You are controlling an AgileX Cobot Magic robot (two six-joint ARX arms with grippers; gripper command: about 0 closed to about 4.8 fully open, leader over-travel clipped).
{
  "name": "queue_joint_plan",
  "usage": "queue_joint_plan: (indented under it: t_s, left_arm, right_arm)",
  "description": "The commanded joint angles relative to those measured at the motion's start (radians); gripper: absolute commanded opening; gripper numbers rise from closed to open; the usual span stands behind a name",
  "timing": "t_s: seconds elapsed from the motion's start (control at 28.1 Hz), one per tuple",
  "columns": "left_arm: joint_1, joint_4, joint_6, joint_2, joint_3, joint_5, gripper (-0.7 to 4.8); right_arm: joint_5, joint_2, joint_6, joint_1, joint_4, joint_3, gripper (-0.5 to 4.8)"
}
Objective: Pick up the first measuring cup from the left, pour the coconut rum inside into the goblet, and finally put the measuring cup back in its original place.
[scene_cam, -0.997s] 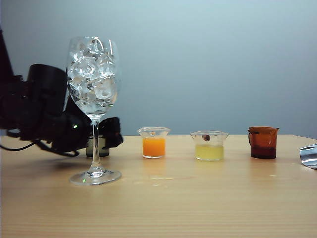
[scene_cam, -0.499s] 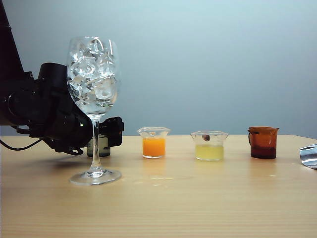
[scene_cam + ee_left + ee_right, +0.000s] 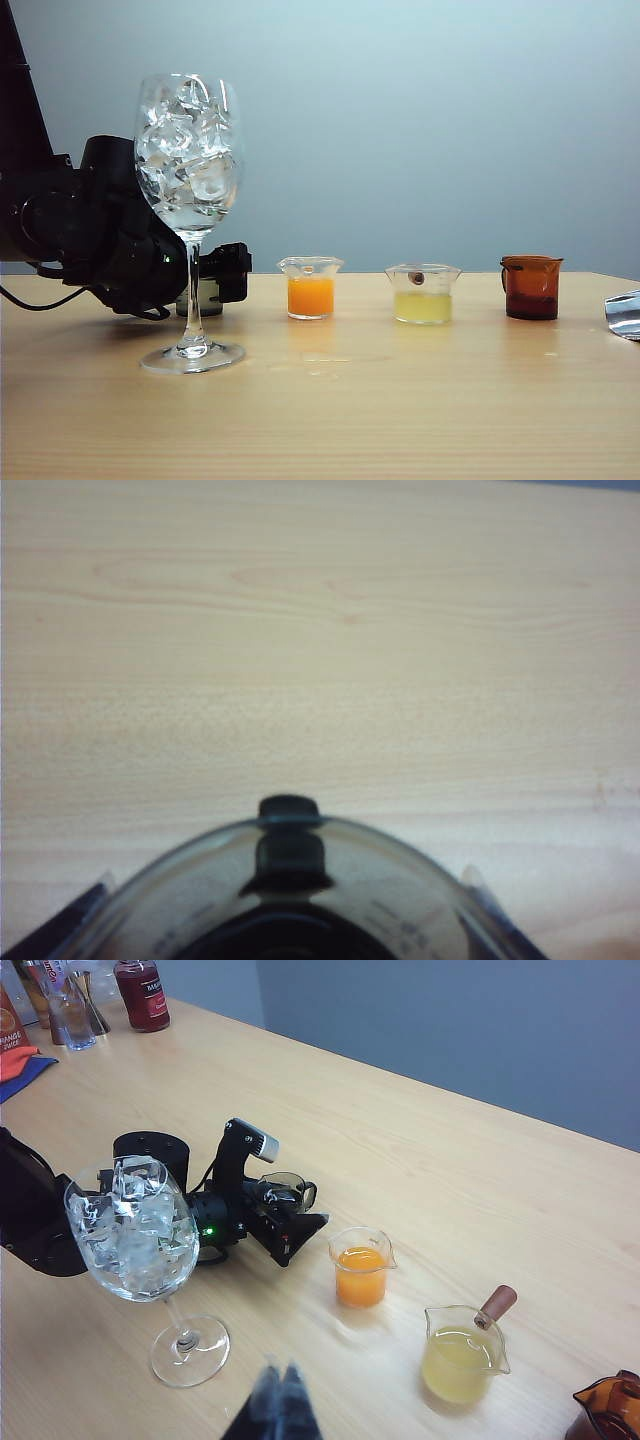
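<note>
Straddling first measuring cup (image 3: 283,1191) on tabletop (image 3: 400,400) behind goblet (image 3: 189,200), left pincer (image 3: 285,1210) is seen spread apart, cup not gripped. Right pincer (image 3: 277,1400) is seen together. Labels unreadable.

left gripper (image 3: 228,272) low behind goblet (image 3: 189,215) | jaws around first measuring cup (image 3: 205,296) | right gripper unseen

Pale wood-grain tabletop (image 3: 400,420). Smoky-grey measuring cup (image 3: 283,1191) between the black left gripper's (image 3: 290,1222) open jaws. Clear goblet (image 3: 189,180) with whitish ice. Orange liquid cup (image 3: 310,288), pale yellow one (image 3: 422,294), amber-brown cup (image 3: 531,287) toward the right edge.
</note>
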Motion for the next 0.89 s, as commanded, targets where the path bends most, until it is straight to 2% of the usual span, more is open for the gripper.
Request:
queue_joint_plan:
  t_s: [0.04,0.07,0.21,0.25,0.43,0.53,0.75,0.89]
  left_arm:
    - [-0.002,0.01,-0.003,-0.004,0.003,-0.002,4.79]
    - [-0.002,0.01,-0.003,-0.004,0.003,-0.003,4.74]
    - [-0.002,0.01,-0.003,-0.004,0.003,-0.002,3.14]
    - [-0.002,0.01,-0.003,-0.003,0.003,-0.002,2.56]
    - [-0.002,0.01,-0.002,-0.003,0.003,-0.002,1.54]
    - [-0.002,0.01,-0.002,-0.003,0.003,-0.002,1.11]
    - [-0.002,0.02,0.006,-0.006,0.003,0.001,1.11]
    - [-0.001,0.026,0.053,-0.016,0.003,0.001,1.11]
  right_arm:
    - [-0.006,-0.001,-0.003,0.001,0.018,0.003,-0.04]
    - [-0.006,-0.001,-0.003,0.001,0.018,0.004,-0.04]
    - [-0.006,-0.001,-0.003,0.001,0.024,0.004,-0.04]
    - [-0.006,-0.001,-0.003,0.001,0.024,0.004,-0.04]
    - [-0.006,-0.001,-0.003,0.001,0.024,0.004,-0.04]
    - [-0.006,-0.001,-0.003,0.001,0.024,0.004,-0.04]
    - [-0.006,-0.001,-0.003,0.001,0.024,0.004,-0.04]
    - [-0.006,-0.002,-0.003,0.0,0.024,0.004,-0.04]
